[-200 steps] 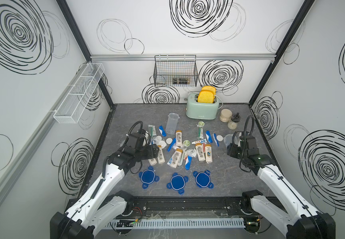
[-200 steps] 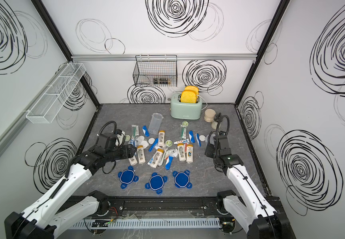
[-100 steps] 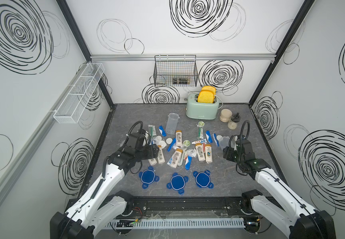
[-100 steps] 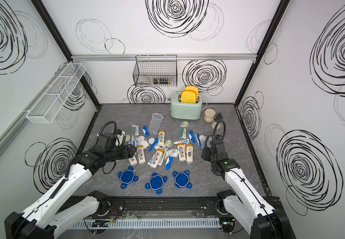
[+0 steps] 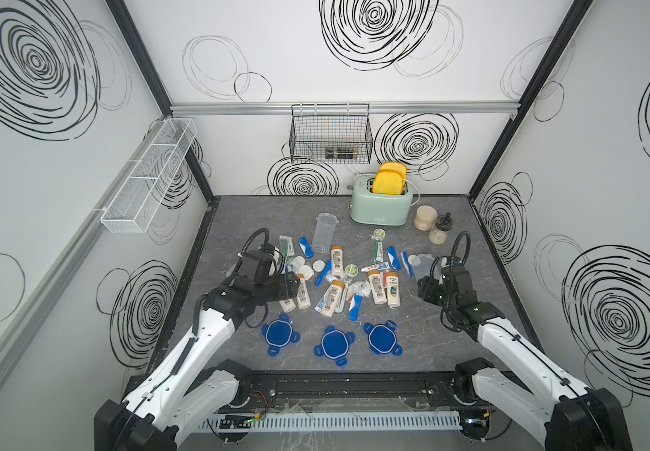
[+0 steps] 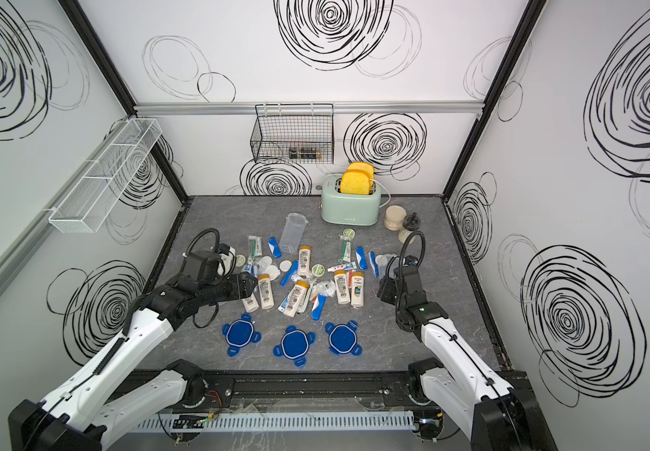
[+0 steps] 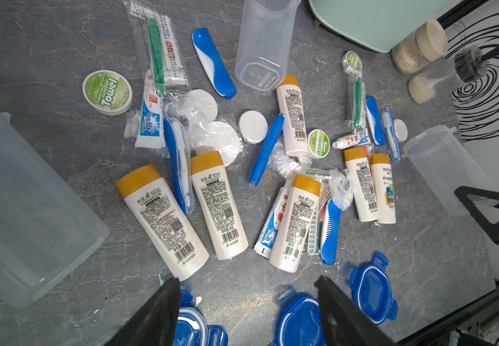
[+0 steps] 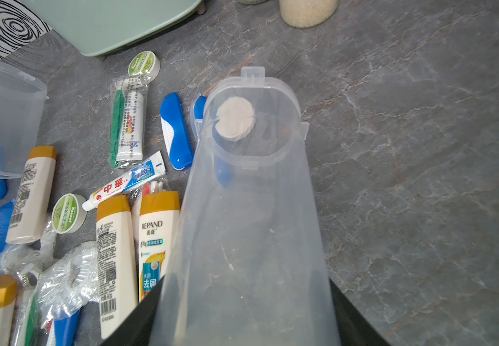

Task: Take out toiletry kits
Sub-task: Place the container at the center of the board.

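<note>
Toiletry kits (image 5: 377,291) flat on tabletop (image 5: 253,218), bottle caps (image 5: 373,273) toward toaster (image 5: 380,209)

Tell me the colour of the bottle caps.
Orange-tan caps on the cream bottles, clearest in the left wrist view.

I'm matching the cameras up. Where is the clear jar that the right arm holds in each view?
Both top views: clear jar lies at the pile's right edge, against the right arm.
Left wrist: clear jar beside the outermost blue toothbrush.
Right wrist: clear jar fills the middle, between the fingers.
Shared landmark: mint toaster, in all four.
</note>
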Robot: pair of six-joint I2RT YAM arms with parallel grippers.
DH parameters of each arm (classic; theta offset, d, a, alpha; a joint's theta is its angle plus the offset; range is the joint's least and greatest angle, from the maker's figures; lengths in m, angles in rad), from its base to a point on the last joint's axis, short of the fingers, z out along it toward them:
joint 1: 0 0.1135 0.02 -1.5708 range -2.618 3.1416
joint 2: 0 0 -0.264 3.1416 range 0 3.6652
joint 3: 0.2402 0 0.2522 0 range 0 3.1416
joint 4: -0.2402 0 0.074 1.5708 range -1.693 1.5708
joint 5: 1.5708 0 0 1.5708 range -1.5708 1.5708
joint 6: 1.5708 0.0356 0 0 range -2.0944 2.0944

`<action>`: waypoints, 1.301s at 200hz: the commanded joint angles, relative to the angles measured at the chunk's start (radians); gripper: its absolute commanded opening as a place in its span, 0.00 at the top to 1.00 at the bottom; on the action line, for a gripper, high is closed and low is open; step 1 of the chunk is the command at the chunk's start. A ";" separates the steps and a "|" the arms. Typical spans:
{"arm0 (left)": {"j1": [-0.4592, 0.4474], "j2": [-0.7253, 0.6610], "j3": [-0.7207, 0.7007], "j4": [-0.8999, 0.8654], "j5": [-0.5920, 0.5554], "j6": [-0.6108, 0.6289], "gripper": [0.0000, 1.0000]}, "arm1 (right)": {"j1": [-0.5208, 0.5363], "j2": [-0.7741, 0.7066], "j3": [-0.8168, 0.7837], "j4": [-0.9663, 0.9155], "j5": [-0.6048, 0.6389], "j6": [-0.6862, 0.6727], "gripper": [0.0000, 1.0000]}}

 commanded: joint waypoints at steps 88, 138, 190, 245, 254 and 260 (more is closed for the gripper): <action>-0.005 0.003 -0.003 0.011 0.005 -0.002 0.24 | 0.040 0.094 -0.060 -0.054 -0.091 0.051 0.47; -0.005 0.000 -0.005 0.013 0.005 -0.003 0.24 | 0.046 0.140 -0.069 -0.054 -0.103 0.084 0.44; -0.010 -0.003 -0.003 0.009 -0.002 -0.005 0.24 | 0.046 0.145 -0.072 -0.038 -0.112 0.080 0.36; -0.009 0.002 0.000 0.005 -0.009 -0.004 0.23 | 0.046 0.121 -0.071 -0.044 -0.113 0.076 0.27; -0.009 -0.002 0.000 0.004 -0.014 -0.004 0.23 | 0.045 0.115 -0.066 -0.048 -0.112 0.076 0.26; -0.010 -0.005 0.000 0.004 -0.018 -0.006 0.23 | 0.046 0.111 -0.063 -0.051 -0.114 0.076 0.25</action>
